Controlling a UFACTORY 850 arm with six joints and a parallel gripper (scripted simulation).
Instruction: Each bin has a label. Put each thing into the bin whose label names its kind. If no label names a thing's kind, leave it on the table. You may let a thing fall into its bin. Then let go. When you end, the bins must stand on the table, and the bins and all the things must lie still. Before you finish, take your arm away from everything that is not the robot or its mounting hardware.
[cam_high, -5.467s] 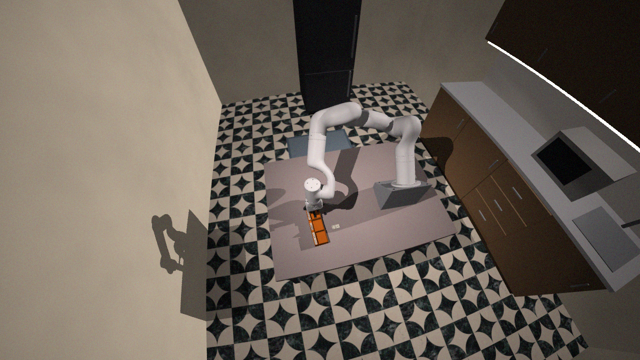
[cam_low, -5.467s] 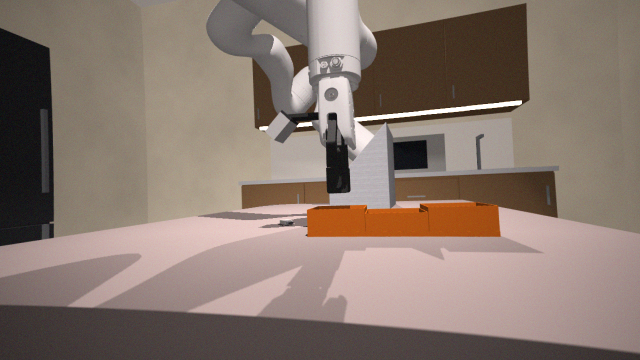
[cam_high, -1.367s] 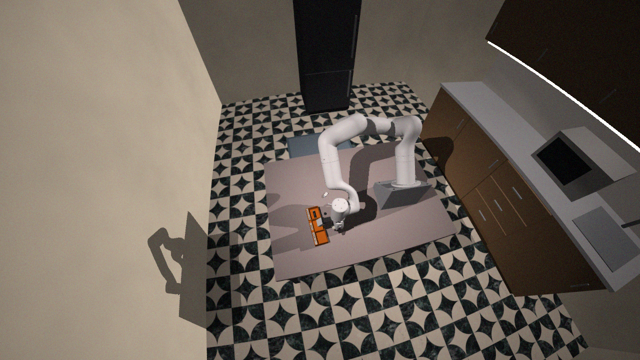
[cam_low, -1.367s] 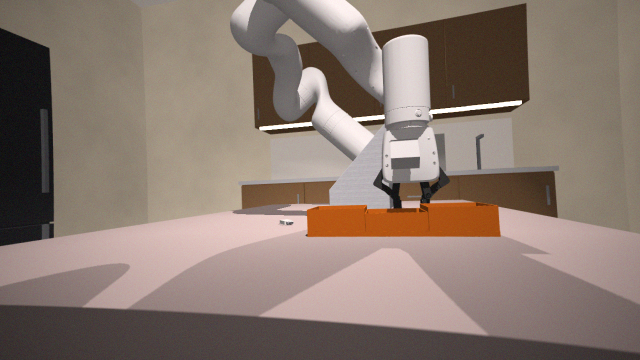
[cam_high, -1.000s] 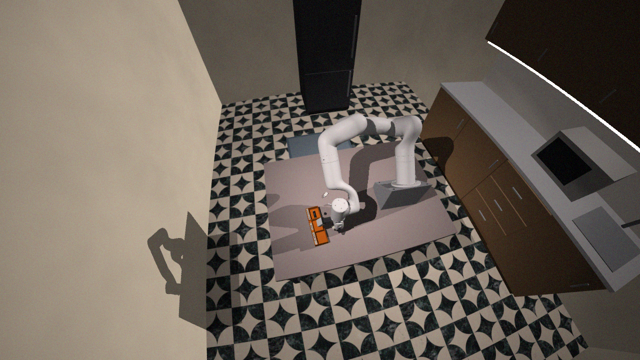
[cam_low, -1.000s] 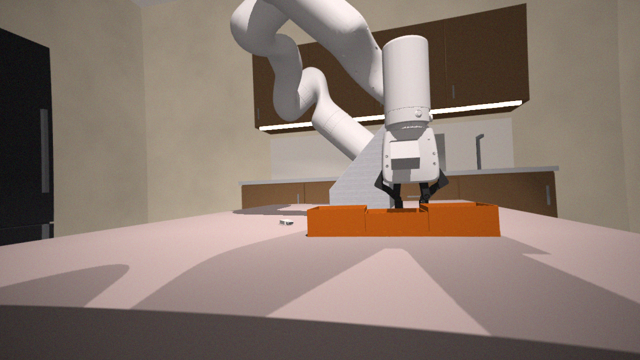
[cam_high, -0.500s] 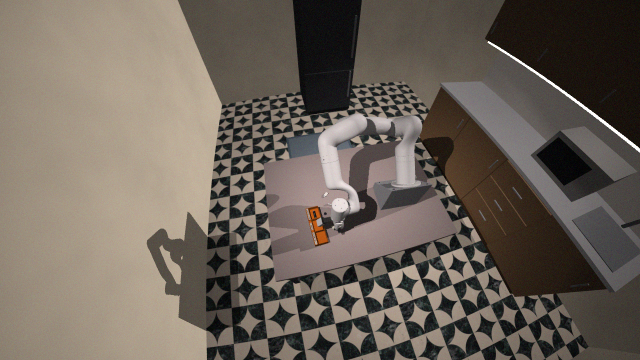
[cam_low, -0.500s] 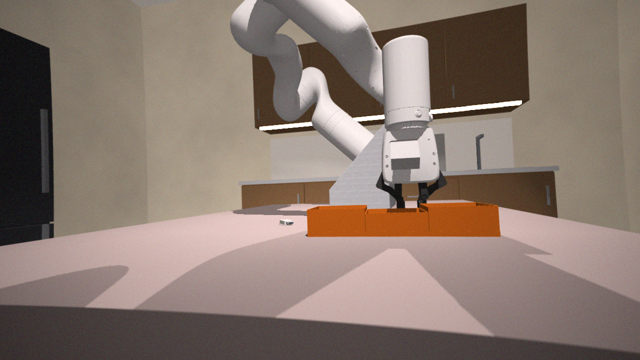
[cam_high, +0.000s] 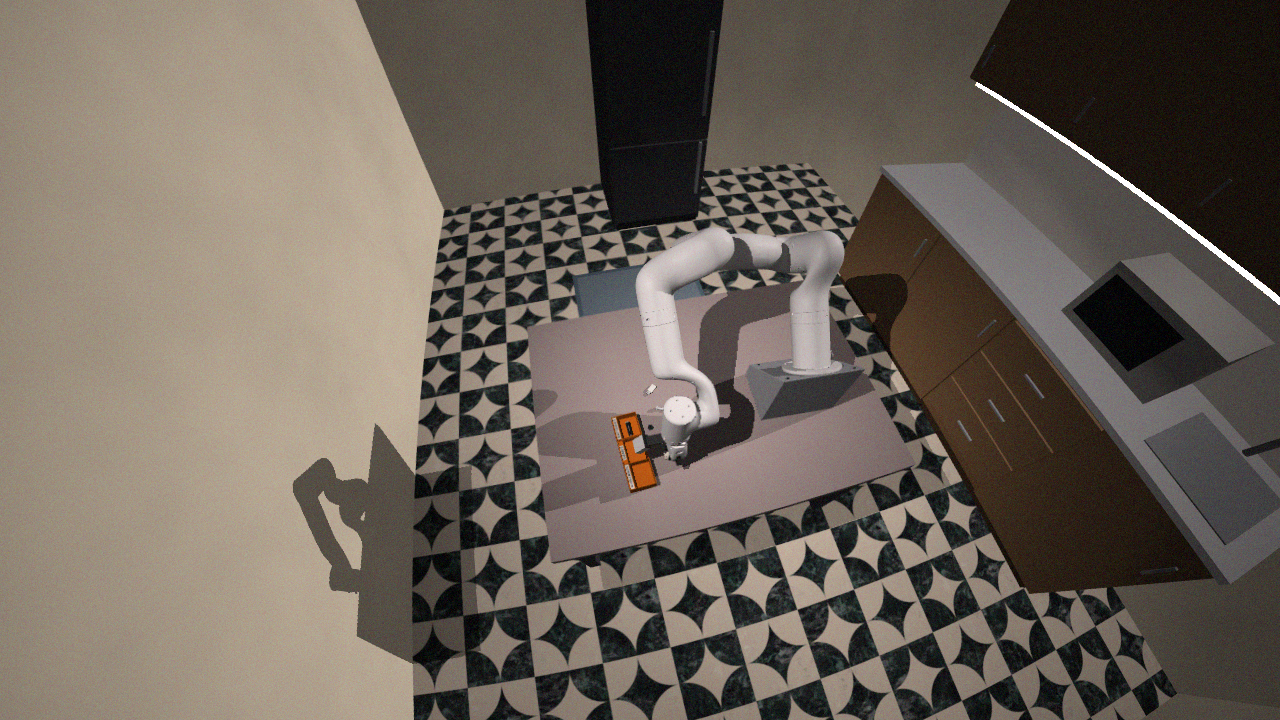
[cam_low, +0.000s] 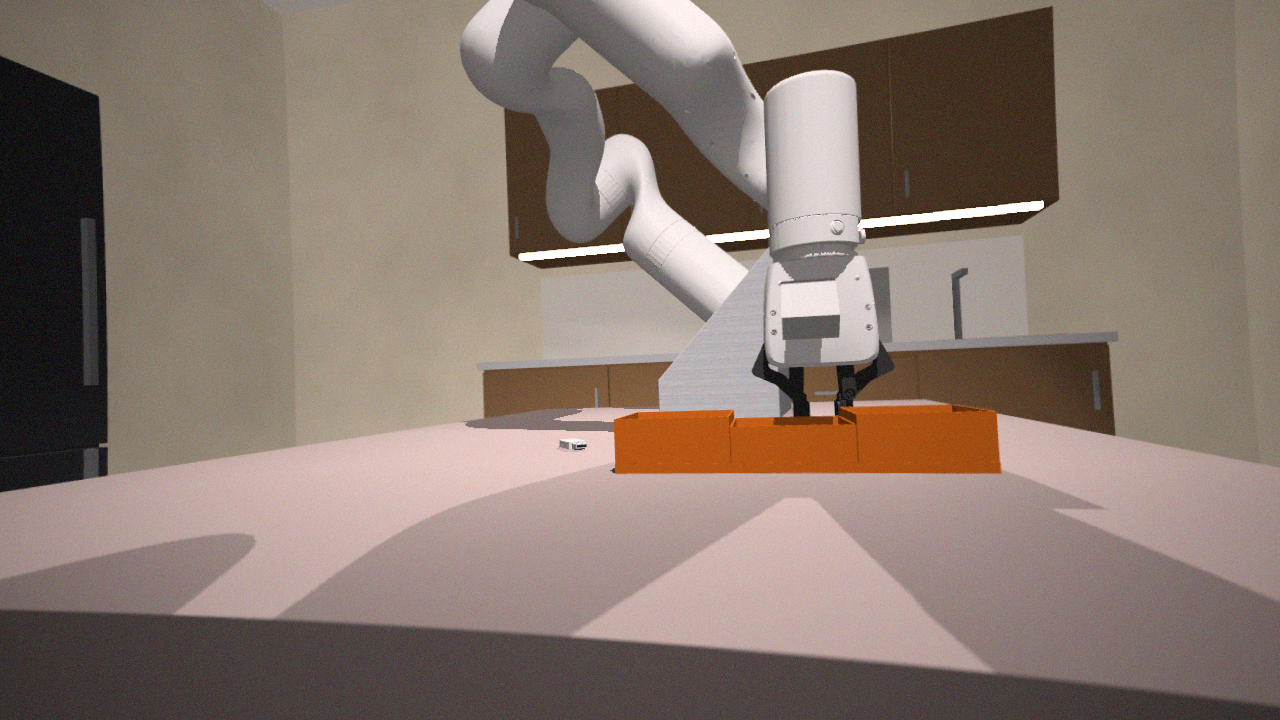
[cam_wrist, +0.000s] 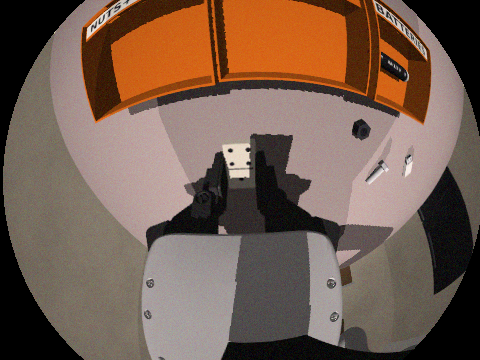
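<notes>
Jaws clamped on white domino (cam_wrist: 238, 159), low on bench (cam_wrist: 300, 114) before orange GAMES bin (cam_wrist: 287, 27); nut (cam_wrist: 360, 128), bolt (cam_wrist: 376, 172) lie nearby.

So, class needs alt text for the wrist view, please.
The end effector is shut on a white domino on the table, facing three orange bins labelled NUTS+BOLTS, GAMES and BATTERIES. A nut and bolt lie at right.
</notes>
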